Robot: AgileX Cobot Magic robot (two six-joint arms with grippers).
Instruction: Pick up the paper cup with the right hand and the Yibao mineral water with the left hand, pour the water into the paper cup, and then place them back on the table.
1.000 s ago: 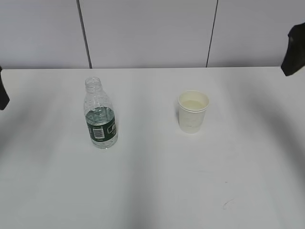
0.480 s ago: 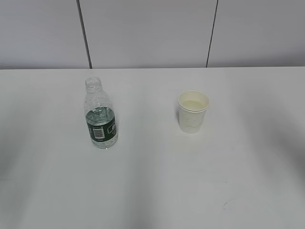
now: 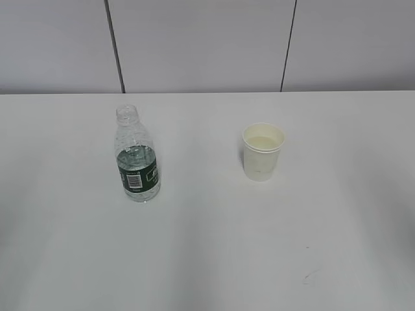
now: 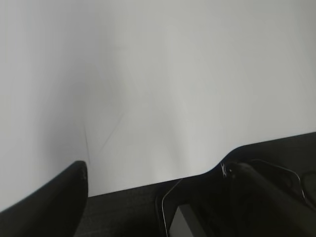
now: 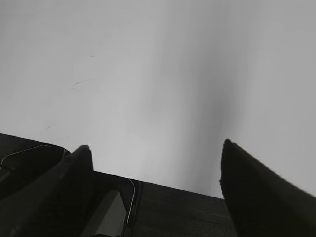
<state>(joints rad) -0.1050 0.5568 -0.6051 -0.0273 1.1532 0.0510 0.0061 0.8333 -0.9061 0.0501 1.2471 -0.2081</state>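
Spreading wide, the right arm's black two-finger pincer [image 5: 155,170] shows both dark fingers [image 5: 256,197] at the bottom corners of the right wrist view, with nothing between them but the plain white counter [image 5: 158,74] and its near edge. A faint scuff marks that surface to the upper left. The left arm's black pincer [image 4: 148,180] shows one finger tip at the lower left and a dark part at the lower right of its own view; it grips nothing, and it gapes wide. Bare counter fills the frame above it.

From the exterior view neither arm appears. The small clear ribbed plastic bottle with a dark green label band [image 3: 137,155] stands upright and capless left of centre, partly filled. The small cream-white tapered paper cup [image 3: 262,151] stands upright well apart to its right. Broad open counter lies around both, running to the grey panelled wall [image 3: 207,45] behind.
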